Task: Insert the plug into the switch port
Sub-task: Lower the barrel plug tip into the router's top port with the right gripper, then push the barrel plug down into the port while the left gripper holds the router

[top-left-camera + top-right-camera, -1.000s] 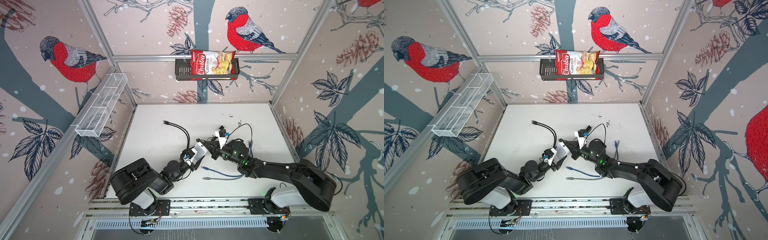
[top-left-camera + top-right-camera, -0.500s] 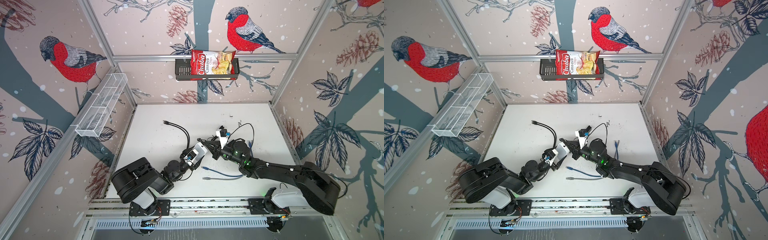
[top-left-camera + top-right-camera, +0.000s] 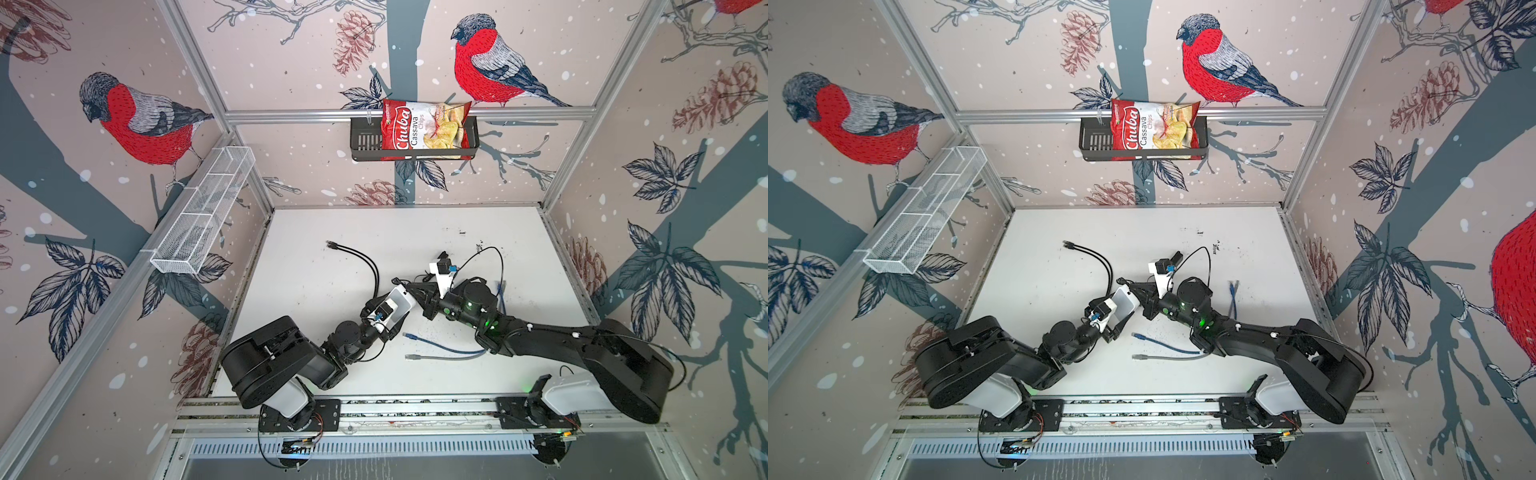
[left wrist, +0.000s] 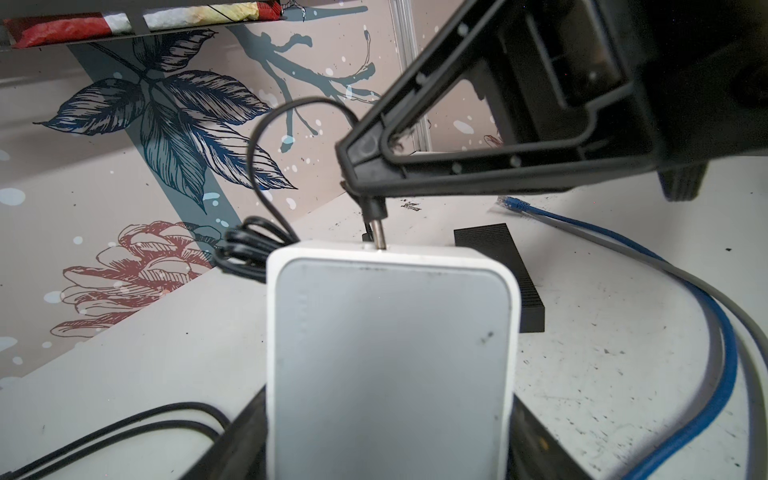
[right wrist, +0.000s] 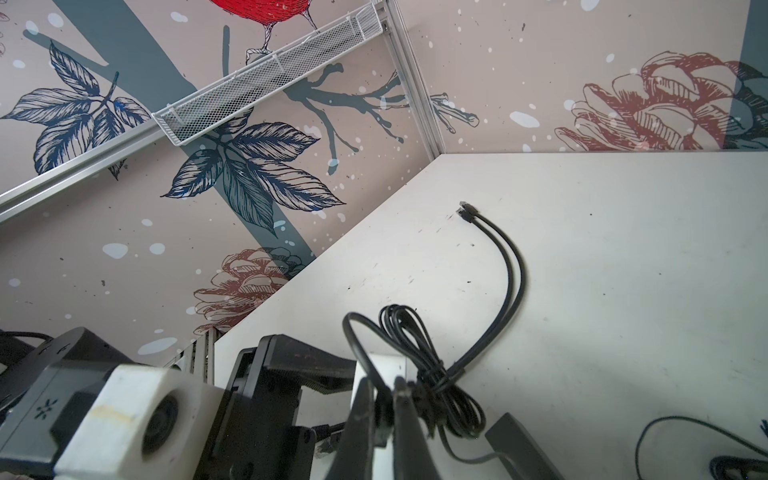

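Observation:
The white switch [image 4: 390, 353] is held upright between the jaws of my left gripper [image 4: 388, 440], one black finger on each side. The same switch [image 3: 400, 302] shows in both top views near the table's middle. My right gripper [image 4: 361, 166] reaches in from the right and is shut on the black plug [image 4: 376, 220]. The plug's metal tip meets the switch's far edge at a small hole. How deep it sits I cannot tell. In the right wrist view the fingers [image 5: 361, 415] pinch the plug, with its coiled black cable [image 5: 436, 386] beside them.
A black power adapter [image 4: 498, 274] lies behind the switch. Blue and grey network cables [image 3: 444, 345] lie near the front. A black double cable [image 3: 361, 257] curves off to the back left. A chips bag [image 3: 424, 129] sits in a wall basket, and a white wire basket [image 3: 203, 212] hangs on the left wall.
My right gripper has stayed still with the plug, at the switch's edge. The left gripper and the switch have stayed put.

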{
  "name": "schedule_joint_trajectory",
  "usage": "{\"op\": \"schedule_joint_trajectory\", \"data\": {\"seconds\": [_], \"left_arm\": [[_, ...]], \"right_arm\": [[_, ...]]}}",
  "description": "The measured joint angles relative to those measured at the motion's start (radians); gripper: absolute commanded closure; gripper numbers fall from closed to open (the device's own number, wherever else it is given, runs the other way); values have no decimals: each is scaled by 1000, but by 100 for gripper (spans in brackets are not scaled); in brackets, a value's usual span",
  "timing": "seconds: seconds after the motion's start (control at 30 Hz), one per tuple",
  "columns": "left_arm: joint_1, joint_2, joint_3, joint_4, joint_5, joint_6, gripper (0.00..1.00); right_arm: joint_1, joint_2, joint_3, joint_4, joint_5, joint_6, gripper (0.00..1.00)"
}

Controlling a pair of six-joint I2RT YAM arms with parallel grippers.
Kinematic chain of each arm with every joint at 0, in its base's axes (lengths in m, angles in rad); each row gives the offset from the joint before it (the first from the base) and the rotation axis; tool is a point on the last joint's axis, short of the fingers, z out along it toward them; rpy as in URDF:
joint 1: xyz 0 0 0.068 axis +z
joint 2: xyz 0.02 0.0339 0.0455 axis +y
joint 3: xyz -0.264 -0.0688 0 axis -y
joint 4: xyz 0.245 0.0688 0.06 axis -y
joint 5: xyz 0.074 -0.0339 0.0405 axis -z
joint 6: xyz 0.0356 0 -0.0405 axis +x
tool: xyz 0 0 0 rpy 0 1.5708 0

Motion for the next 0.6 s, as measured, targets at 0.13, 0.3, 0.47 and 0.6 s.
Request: {"op": "schedule_joint_trajectory", "data": {"seconds": [0.13, 0.3, 0.47, 0.6], "left_arm": [[-2, 0, 2, 0, 1, -12, 72], [-3, 0, 2, -3, 0, -17, 72], [-3, -8, 2, -14, -2, -27, 72], [-4, -15, 1, -23, -9, -35, 72]], "right_arm": [[0, 5, 6, 0, 0, 0, 100], [2, 16, 11, 3, 0, 0, 100], [7, 21, 11, 5, 0, 0, 100], [11, 19, 5, 7, 5, -1, 100]]}}
